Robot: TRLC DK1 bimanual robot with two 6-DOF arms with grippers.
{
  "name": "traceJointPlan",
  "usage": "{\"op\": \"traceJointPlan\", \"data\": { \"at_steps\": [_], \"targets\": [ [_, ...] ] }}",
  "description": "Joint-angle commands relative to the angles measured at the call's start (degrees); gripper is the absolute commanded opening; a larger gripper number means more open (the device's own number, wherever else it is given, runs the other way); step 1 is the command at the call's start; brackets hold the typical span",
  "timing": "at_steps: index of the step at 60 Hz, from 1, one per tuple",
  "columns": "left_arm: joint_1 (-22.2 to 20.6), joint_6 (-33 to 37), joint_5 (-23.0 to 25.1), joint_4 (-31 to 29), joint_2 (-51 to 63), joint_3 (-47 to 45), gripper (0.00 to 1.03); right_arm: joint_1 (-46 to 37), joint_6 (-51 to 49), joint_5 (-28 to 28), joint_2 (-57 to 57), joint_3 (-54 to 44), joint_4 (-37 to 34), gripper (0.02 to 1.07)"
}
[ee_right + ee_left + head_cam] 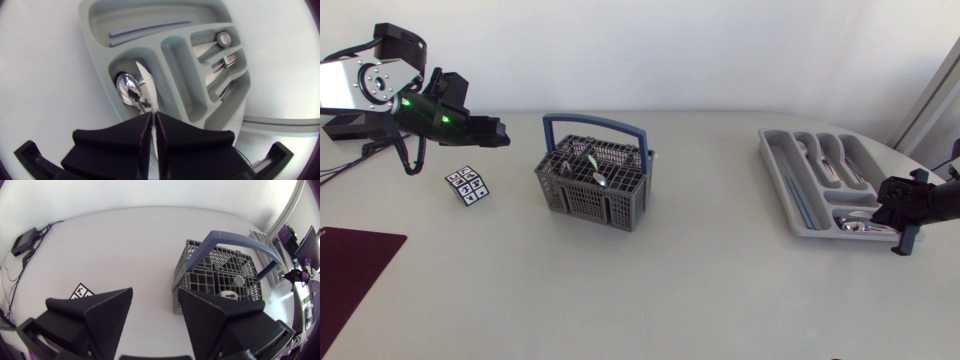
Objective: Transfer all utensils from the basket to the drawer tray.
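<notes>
The grey wire basket (592, 190) with a blue handle stands mid-table and holds several utensils (596, 166). My left gripper (496, 134) hovers to its left, open and empty; in the left wrist view the left gripper (155, 315) has the basket (220, 275) ahead of its fingers and off to one side. The grey drawer tray (790, 200) lies at the right. My right gripper (897, 212) is over the tray's near end. In the right wrist view the right gripper (151, 125) is shut on a pale knife (146, 85) above the spoon compartment (127, 87) of the tray (95, 45).
A small black-and-white marker cube (467, 185) lies on the table below my left gripper. A dark maroon mat (350, 270) covers the front left corner. The tray holds a fork (227, 60) and other cutlery in its long compartments.
</notes>
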Motion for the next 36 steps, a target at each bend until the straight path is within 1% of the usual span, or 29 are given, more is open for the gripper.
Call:
{"op": "traceJointPlan", "data": {
  "at_steps": [1,6,7,10,12,17,20,24,29,31,36],
  "targets": [
    [0.51,1.31,0.96,1.09,1.67,-1.72,0.64,-0.55,-1.88,1.14,1.35,0.08,2.15,0.18],
    [0.51,1.48,1.49,1.44,2.47,-1.90,0.64,-0.55,-1.71,1.41,0.65,-2.21,4.97,0.37],
    [0.51,1.48,1.93,1.44,2.82,-1.90,0.64,-0.55,-1.53,1.76,0.30,-2.91,5.85,0.44],
    [0.16,1.48,2.11,1.44,3.43,-1.98,0.64,-0.46,-0.56,2.72,-0.14,-3.97,7.34,0.60],
    [0.07,1.57,2.11,1.44,3.61,-1.98,0.64,-0.46,-0.12,2.90,-0.41,-4.41,7.60,0.64],
    [-0.46,1.66,2.28,1.61,4.49,-2.07,0.64,-0.46,0.14,2.90,-1.90,-5.73,7.69,0.65],
    [-0.54,1.83,2.55,1.79,4.84,-2.16,0.63,-0.46,1.02,2.90,-3.22,-6.25,7.69,0.70],
    [-0.72,2.45,3.07,1.79,5.28,-2.07,0.58,-0.28,2.78,2.72,-5.59,-7.31,7.52,0.72],
    [-0.90,2.89,3.69,2.05,6.24,-1.72,0.48,0.95,4.89,2.11,-9.46,-9.68,7.43,0.72],
    [-1.07,2.89,3.78,2.32,6.86,-1.46,0.43,1.91,5.94,1.84,-11.22,-10.91,7.43,0.72],
    [-1.60,2.89,3.87,2.84,8.53,-0.75,0.36,5.25,9.02,1.23,-15.79,-14.16,7.34,0.72]
  ]
}}
